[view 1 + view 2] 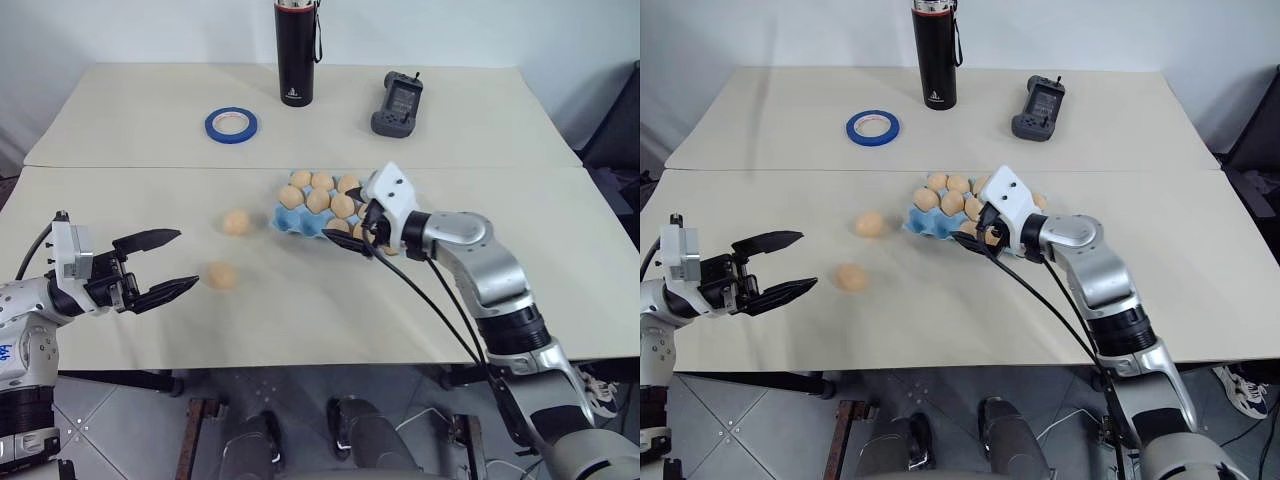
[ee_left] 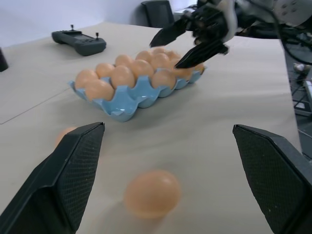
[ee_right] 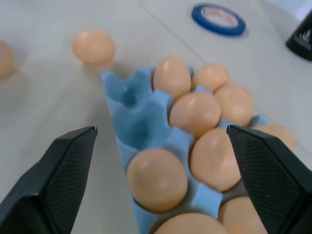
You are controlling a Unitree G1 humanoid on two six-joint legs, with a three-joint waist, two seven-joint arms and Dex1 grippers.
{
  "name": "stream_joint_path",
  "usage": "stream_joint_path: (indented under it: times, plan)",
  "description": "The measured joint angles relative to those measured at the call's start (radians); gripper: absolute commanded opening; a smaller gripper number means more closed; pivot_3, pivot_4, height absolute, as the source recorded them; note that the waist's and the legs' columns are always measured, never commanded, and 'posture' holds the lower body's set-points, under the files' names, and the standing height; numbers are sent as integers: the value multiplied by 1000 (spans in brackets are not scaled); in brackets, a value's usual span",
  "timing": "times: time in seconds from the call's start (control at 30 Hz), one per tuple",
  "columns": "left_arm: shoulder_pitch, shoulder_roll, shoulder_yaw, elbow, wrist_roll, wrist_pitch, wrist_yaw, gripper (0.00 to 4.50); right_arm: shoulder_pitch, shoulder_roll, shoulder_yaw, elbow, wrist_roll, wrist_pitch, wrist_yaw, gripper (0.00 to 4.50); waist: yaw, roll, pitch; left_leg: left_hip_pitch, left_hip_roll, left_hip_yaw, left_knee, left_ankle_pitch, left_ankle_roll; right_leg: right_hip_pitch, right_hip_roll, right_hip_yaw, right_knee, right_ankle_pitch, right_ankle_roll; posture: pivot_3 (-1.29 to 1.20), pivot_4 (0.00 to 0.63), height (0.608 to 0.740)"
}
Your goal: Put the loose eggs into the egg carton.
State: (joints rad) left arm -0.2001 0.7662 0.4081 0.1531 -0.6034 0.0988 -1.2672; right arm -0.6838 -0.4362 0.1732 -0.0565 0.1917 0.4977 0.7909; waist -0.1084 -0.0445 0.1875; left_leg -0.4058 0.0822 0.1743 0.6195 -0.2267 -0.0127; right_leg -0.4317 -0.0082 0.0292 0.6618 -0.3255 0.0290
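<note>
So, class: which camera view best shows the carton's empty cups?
The right wrist view: it looks straight down into the egg carton, showing two empty cups beside the eggs. Both eye views show the carton partly behind the right gripper; the left wrist view shows it side-on.

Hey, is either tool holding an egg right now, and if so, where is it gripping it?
Neither. The left tool is open beside a loose egg; the right tool is open over the egg carton.
</note>
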Motion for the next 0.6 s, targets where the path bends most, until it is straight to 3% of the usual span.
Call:
stream_joint_path:
  times: [0.2,0.37,0.6]
  plan:
    - [120,-4,91,-51,0,-10,105,4500,144,-109,-120,-59,96,-93,124,4467,-1,0,0,1,0,0,0,-1,2,1,0,0,-1,0,1,0,150,740]
    - [229,-5,184,-62,0,-36,133,4500,291,-201,-216,-50,205,-179,308,4467,1,0,0,2,0,0,0,-3,4,2,0,0,-1,0,0,0,150,740]
    - [305,-16,224,-75,0,-58,165,4500,345,-240,-256,20,247,-238,405,4467,-3,0,0,3,0,-1,0,-4,1,3,-1,0,-1,1,-1,0,150,740]
